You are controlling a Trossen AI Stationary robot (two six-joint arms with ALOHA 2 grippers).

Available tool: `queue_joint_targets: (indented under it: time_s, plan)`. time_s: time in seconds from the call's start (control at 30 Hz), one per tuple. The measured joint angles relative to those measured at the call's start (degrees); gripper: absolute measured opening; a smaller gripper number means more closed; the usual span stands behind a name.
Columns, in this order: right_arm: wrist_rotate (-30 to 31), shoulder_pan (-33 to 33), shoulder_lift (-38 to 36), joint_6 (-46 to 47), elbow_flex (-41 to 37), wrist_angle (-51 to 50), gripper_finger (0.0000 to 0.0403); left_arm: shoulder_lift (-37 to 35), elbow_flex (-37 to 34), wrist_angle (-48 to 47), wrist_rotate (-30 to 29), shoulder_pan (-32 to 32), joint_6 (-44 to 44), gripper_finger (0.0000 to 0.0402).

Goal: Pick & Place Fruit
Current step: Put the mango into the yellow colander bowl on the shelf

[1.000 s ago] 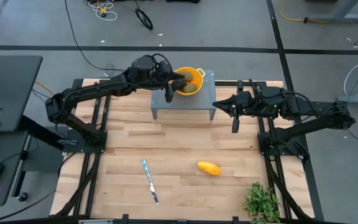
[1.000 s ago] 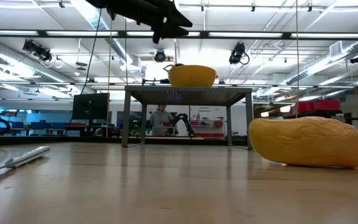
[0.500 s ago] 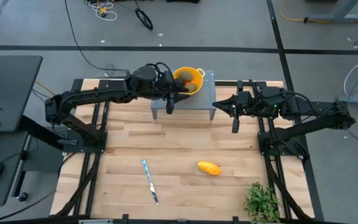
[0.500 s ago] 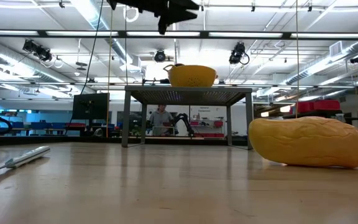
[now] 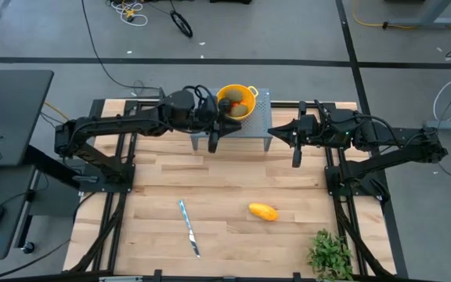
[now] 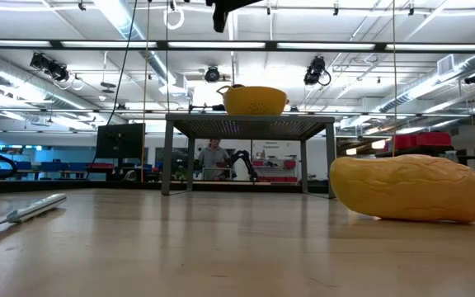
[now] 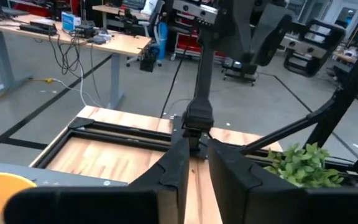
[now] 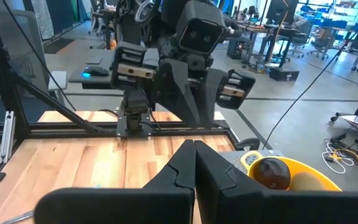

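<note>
A yellow bowl stands on a grey perforated stand at the table's far side. It holds fruit: a dark round one, two brownish-green ones and small orange-red bits. A yellow-orange oblong fruit lies on its side on the wood; it fills the low view's right. My left gripper hovers level beside the bowl's near rim, slightly open, with nothing between its fingers. My right gripper hangs shut and empty right of the stand, fingers together.
A slim silver knife lies near the table's front left of centre. A leafy green plant stands at the near right corner. Open wood lies between the stand and the oblong fruit. The stand's legs rise from the table.
My left gripper has drawn back from over the yellow bowl toward the table's near edge, rising slightly; it now hovers beside the bowl's near rim. The fruit, the bowl and my right arm have kept still.
</note>
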Motion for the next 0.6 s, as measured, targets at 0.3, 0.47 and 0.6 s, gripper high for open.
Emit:
queue_joint_targets:
  time_s: [0.3,0.47,0.6]
  plan:
    - [0.0,0.0,0.0,-0.8,0.0,0.1,0.0003,-0.1,0.0,0.0,0.0,-0.1,-3.6,0.0019]
    - [0.0,0.0,0.0,-3.1,0.0,0.0,0.0003,-0.9,0.0,0.4,0.0,-0.1,-4.5,0.0007]
    - [0.0,0.0,0.0,-3.2,0.0,0.1,0.0003,-2.5,0.0,0.9,0.0,-0.7,-3.7,0.0005]
